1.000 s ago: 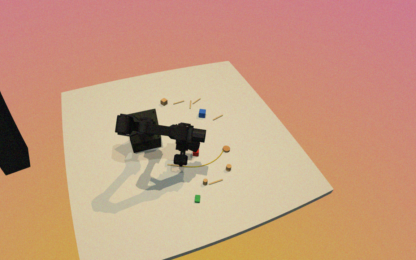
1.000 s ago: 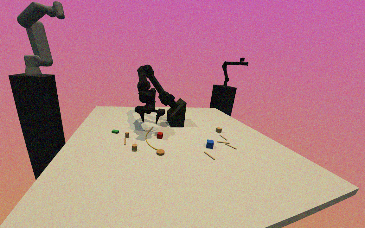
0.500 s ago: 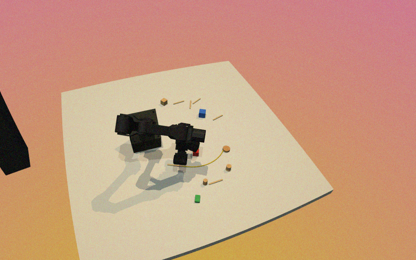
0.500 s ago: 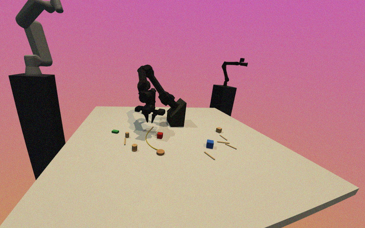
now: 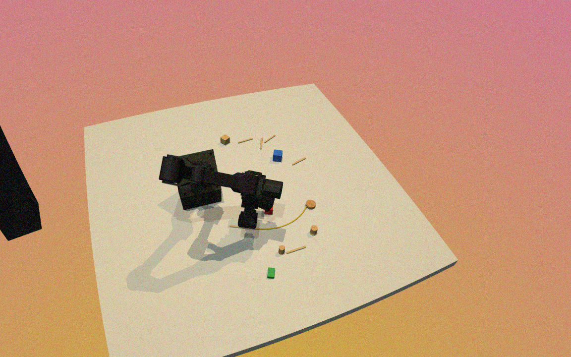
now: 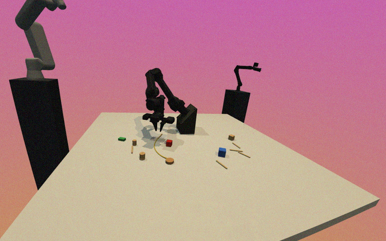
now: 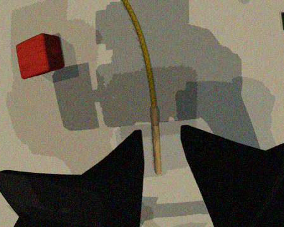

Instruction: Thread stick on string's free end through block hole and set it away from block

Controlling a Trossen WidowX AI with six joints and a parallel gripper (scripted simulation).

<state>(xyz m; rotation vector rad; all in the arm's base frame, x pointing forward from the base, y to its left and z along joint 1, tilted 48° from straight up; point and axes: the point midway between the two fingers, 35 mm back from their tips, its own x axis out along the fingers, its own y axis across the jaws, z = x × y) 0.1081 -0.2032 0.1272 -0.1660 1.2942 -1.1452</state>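
The stick [image 5: 234, 226] [image 6: 159, 136] [image 7: 157, 151] lies on the table at the end of the yellow string [image 5: 285, 225] [image 6: 154, 147] [image 7: 145, 53]. The string curves to the round wooden button [image 5: 311, 204] [image 6: 169, 160]. My gripper [image 6: 158, 131] [image 7: 161, 134] points down above the stick. Its fingers are partly open and empty, one on each side of the stick in the wrist view, touching neither side. A small wooden cube [image 5: 225, 140] [image 6: 231, 137] stands beyond the arm's base in the top view; no hole shows in it at this size.
A red cube [image 5: 268, 211] [image 6: 169, 143] [image 7: 35, 58] is close to the gripper. A blue cube [image 5: 277, 155] [image 6: 221, 152] stands near several loose sticks. Two wooden cylinders [image 5: 314, 229] [image 5: 281, 250], another loose stick [image 5: 296, 250] and a green block [image 5: 270, 272] [image 6: 121, 139] lie beyond the string.
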